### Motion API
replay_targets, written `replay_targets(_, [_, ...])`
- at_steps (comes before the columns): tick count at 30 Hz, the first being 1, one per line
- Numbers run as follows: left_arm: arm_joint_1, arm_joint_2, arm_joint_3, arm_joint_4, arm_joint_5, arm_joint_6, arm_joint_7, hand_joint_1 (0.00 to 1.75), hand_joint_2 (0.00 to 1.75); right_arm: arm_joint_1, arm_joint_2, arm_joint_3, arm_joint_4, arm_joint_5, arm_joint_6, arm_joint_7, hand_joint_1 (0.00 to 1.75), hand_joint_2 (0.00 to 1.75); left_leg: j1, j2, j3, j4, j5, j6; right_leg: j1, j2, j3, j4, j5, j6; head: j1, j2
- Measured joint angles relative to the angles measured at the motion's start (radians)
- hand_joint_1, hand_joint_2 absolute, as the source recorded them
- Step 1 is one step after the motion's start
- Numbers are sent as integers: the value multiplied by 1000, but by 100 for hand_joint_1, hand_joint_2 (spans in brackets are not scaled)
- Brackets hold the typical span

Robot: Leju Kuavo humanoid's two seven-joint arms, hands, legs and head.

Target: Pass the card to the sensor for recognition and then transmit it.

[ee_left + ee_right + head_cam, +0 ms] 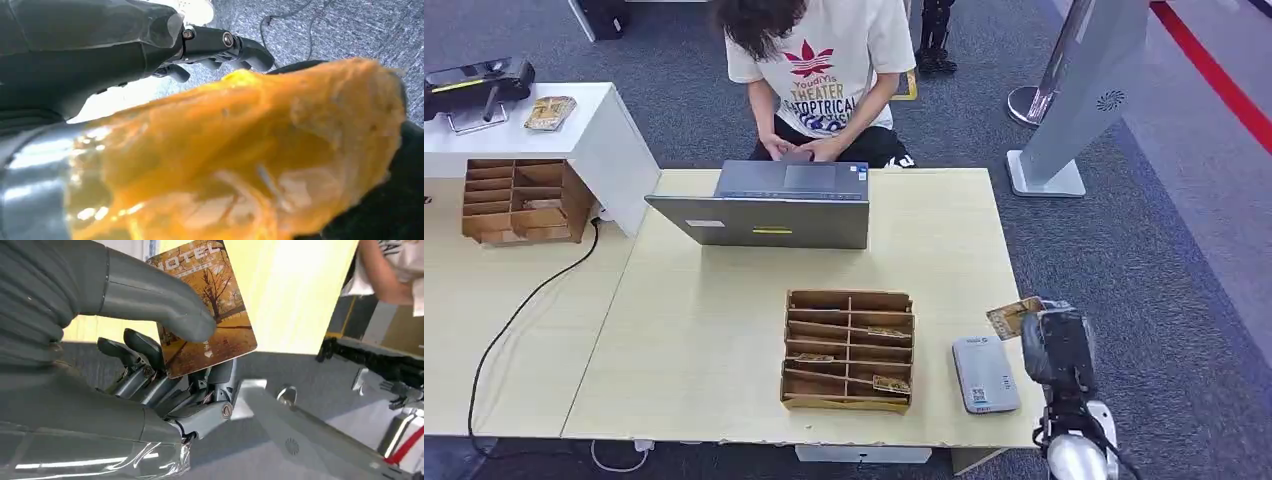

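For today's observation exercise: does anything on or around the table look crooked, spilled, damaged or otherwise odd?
Nothing looks spilled or damaged. The laptop is open normally, its lid standing up with its back toward the robot. The right hand holds a card beside the grey reader, past the table edge. The cardboard organiser sits square.

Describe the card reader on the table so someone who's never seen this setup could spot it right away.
Find the light wooden table with the laptop at its far edge. At its near right corner, right of the brown cardboard organizer, lies the card reader: a flat grey slab, the only plastic device there.
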Motion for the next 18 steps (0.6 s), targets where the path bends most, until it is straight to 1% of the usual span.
replay_targets(3, [0,-1,2,0,-3,1,0,0,0,1,0,9,8,71,-18,11,175,175,0,0,0,0,0,0,0,0,0,0,0,0,0,0])
replay_targets(7, [0,-1,9,0,-9,3,0,0,0,2,1,35,22,116,-18,19,175,175,0,0,0,0,0,0,0,0,0,0,0,0,0,0])
replay_targets(10, [0,-2,11,0,-18,3,0,0,0,0,9,70,38,145,-17,24,175,175,0,0,0,0,0,0,0,0,0,0,0,0,0,0])
replay_targets(14, [0,-3,13,0,-19,3,-2,0,0,-5,18,108,60,160,-17,30,175,175,0,0,0,0,0,0,0,0,0,0,0,0,0,0])
replay_targets(18, [0,-3,16,0,-19,3,-2,0,0,-8,21,124,74,160,-17,31,175,175,0,0,0,0,0,0,0,0,0,0,0,0,0,0])
